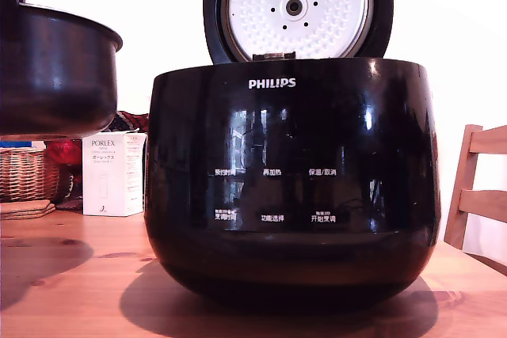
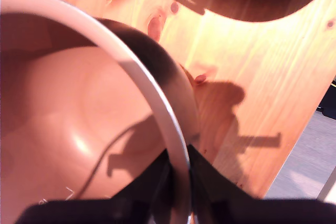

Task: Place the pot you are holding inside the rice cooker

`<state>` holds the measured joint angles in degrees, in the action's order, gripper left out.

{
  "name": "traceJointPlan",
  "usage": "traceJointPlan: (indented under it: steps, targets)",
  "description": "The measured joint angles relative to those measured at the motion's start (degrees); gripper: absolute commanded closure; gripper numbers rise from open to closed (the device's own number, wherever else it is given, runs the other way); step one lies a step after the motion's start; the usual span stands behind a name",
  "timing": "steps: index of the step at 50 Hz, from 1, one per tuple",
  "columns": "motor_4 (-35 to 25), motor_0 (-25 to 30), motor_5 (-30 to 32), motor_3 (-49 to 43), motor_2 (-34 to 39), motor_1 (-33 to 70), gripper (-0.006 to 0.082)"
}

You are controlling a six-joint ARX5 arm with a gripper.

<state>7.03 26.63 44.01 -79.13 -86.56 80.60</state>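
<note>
Dark round pot (image 1: 55,73) held aloft at nine o'clock in the exterior view, clear of the wooden table (image 1: 71,282), casting a shadow onto the wood below. Seen from the wrist view: gripper (image 2: 178,179) pinching the pot's thin pale rim, one dark finger (image 2: 144,187) inside the bowl, the other outside, pressed onto the wall between them. Pot interior smooth and empty, tinted warm by the light.

Filling the centre of the exterior view: rice cooker (image 1: 293,187), glossy black, white PHILIPS logo and white button labels on the front. Lid (image 1: 297,7) hinged up at twelve o'clock, white dimpled inner plate facing the camera. Cooker's opening hidden behind its front wall, so impossible to tell from here what lies inside.

Judged as the carrying step: pot lifted, beside the cooker, with its base well below the cooker's top edge. Next move likely calls for more height, a sideways carry over the opening, level alignment under the raised lid, then a straight descent; risk of the rim catching the cooker wall or the lid.

Surface: knotty, warm-toned pine table. Behind, at nine o'clock: a white PORLEX box (image 1: 113,173), a wicker basket (image 1: 28,173) and something red (image 1: 63,150) between them. At three o'clock: part of a wooden chair (image 1: 477,187). Background wall bright and washed out.
</note>
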Motion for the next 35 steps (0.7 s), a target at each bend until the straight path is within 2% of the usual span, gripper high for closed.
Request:
traceJointPlan:
  steps: [5, 25, 35]
  targets:
    - [-0.6, 0.0, -1.7, 0.0, 0.0, 0.0, 0.0788]
    - [-0.8, 0.3, -1.8, 0.2, 0.0, -0.3, 0.0788]
    - [-2.7, 1.8, -1.9, 3.0, 0.0, -4.7, 0.0788]
